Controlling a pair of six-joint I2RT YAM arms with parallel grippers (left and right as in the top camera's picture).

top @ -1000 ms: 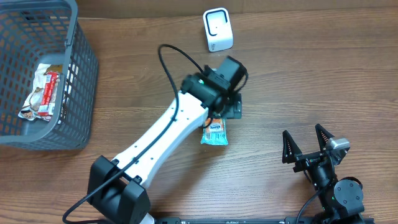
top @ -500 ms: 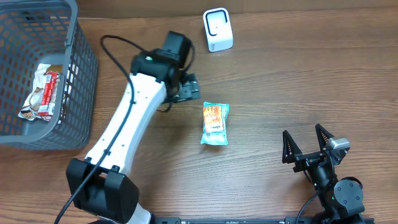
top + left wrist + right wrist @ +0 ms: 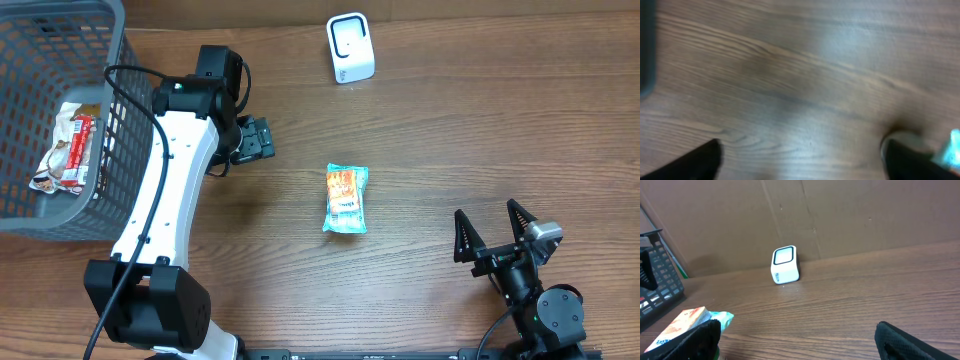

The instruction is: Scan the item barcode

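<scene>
Teal crinkled packet (image 3: 346,199), woodgrain table (image 3: 470,130)

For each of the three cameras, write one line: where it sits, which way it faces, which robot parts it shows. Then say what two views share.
Overhead: above the table, facing straight down; shows left arm, left gripper, right gripper.
Left wrist: faces down at blurred wood; own fingers at bottom corners.
Right wrist: low, faces across the table to the scanner; own fingers below.
Shared: overhead and right wrist show scanner and snack packet.
</scene>
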